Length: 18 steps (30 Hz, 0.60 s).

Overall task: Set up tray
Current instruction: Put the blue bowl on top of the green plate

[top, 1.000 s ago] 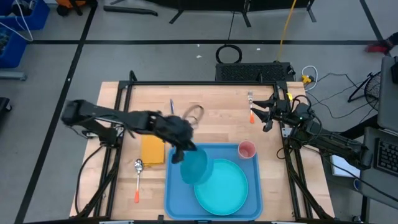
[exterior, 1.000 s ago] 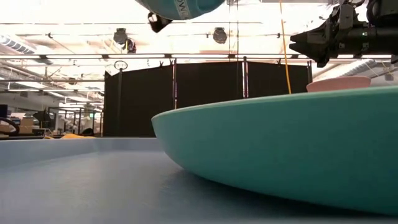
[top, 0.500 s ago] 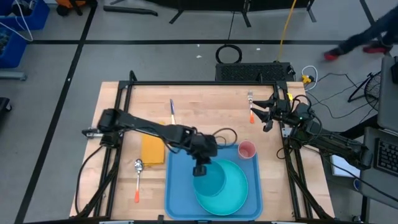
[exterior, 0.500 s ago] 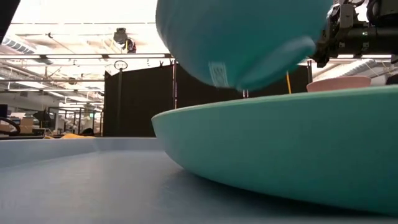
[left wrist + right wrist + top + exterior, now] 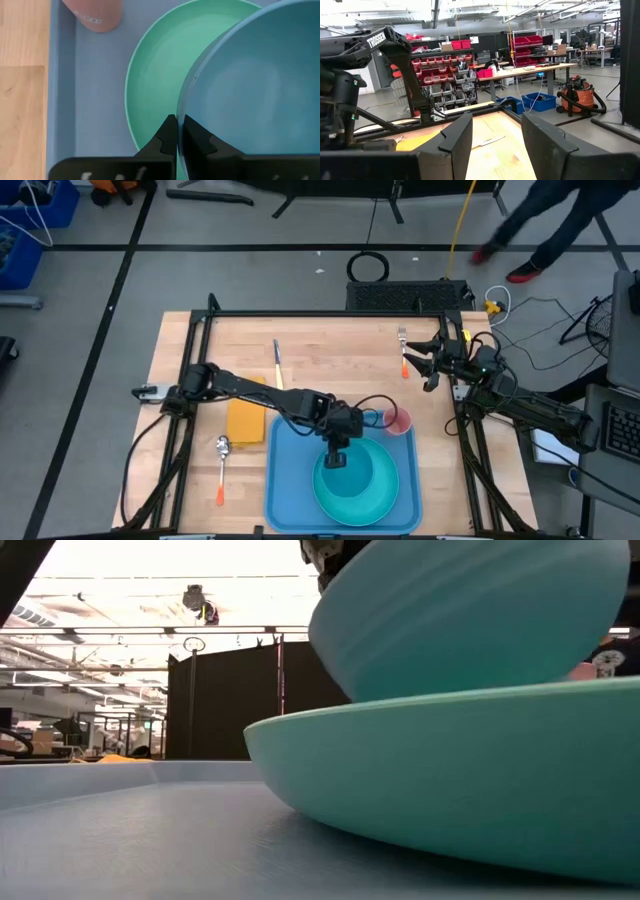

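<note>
We see the left gripper clenched on the rim of a turquoise bowl, the rim pinched between its fingers — the bowl hangs just above the turquoise plate, tilted in the low view. Below the jaws lies the blue tray, bearing the plate and a pink cup near one corner. The right gripper waits well apart at the table's edge, its jaws spread and holding nothing — a fork lies just beside them.

arms: dark, jointed | white "trossen" lettering | black cables
</note>
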Each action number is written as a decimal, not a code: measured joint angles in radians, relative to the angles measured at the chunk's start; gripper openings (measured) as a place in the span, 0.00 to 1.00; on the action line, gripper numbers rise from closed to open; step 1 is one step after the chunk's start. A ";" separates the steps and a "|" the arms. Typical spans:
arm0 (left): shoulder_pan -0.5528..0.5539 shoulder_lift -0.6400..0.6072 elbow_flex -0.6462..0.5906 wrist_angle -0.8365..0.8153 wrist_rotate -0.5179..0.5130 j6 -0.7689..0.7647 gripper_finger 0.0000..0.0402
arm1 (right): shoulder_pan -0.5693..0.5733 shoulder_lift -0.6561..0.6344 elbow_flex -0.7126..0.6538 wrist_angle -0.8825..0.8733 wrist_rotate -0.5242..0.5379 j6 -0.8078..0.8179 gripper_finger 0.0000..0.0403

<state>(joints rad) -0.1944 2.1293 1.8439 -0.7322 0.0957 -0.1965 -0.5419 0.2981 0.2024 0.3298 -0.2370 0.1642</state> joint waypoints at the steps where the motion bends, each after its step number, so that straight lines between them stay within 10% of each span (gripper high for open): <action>1: 0.000 0.005 0.000 0.000 0.000 -0.004 0.02 | 0.000 0.000 0.000 0.000 0.000 0.000 0.40; 18: -0.011 0.050 0.000 0.000 0.051 -0.046 0.02 | 0.000 0.000 0.000 -0.005 0.032 0.007 0.40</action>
<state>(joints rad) -0.2050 2.1789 1.8439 -0.7326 0.1466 -0.2428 -0.5420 0.2986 0.2024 0.3244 -0.2054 0.1715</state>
